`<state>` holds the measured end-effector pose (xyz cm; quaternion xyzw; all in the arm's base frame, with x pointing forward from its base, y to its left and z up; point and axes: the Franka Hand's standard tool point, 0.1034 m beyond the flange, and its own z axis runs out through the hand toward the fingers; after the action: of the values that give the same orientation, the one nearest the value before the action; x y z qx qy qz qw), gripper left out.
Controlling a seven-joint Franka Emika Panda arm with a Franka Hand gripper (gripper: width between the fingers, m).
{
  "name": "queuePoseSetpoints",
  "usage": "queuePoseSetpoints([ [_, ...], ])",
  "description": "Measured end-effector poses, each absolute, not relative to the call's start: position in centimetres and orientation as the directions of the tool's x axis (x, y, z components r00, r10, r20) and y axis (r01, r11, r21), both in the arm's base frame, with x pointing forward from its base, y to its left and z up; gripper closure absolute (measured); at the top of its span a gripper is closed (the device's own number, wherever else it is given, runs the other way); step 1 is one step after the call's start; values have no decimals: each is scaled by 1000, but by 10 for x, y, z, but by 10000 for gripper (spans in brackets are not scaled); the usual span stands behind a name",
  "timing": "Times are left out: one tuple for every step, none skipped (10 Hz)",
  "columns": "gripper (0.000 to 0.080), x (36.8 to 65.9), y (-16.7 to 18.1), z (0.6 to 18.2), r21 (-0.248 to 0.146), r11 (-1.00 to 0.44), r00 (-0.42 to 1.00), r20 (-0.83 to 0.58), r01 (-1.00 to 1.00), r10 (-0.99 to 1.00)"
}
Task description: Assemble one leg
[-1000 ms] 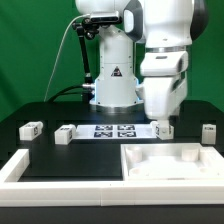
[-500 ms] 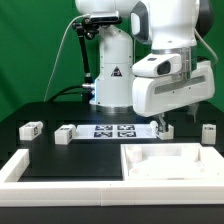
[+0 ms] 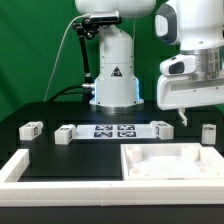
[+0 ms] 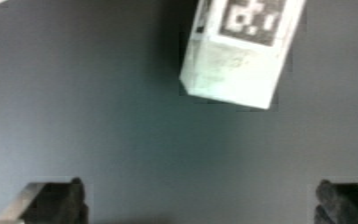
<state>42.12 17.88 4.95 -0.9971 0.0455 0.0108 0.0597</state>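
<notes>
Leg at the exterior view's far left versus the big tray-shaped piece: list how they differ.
Size: the leg is a small block; the tray-shaped piece is far larger.
Shape: the leg is oblong; the tray-shaped piece is a shallow square with raised rims.
Marking: the leg shows a dark tag; the tray-shaped piece shows none.
Both are white, on the black table, outside the open claw.

Table (image 3: 75,152): black.
Exterior view's left edge: first leg (image 3: 30,129).
Middle row: second leg (image 3: 66,134), marker board (image 3: 115,130), third leg (image 3: 163,128).
Exterior view's right edge: fourth leg (image 3: 208,133).
Front right corner: tray (image 3: 150,149).
Front left corner: white rail (image 3: 22,166).
</notes>
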Motion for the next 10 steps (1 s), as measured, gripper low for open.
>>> queuePoseSetpoints([
  [151, 421, 179, 49, -123, -972, 980, -44, -199, -195],
  [151, 421, 179, 49, -124, -955, 963, -55, -269, -264],
  [151, 420, 180, 49, -123, -951, 959, -64, -282, -276],
  [151, 418, 177, 49, -115, -961, 966, -87, -253, -244],
  [151, 416, 180, 49, -111, -959, 963, -96, -261, -251],
  [151, 410, 180, 47, -97, -962, 961, -136, -256, -242],
  [151, 404, 180, 47, -75, -966, 946, -232, -248, -225],
  [151, 409, 182, 47, -68, -965, 933, -280, -254, -226],
  [151, 406, 182, 47, -56, -968, 911, -355, -243, -208],
  [151, 407, 181, 45, -51, -970, 889, -414, -239, -197],
])
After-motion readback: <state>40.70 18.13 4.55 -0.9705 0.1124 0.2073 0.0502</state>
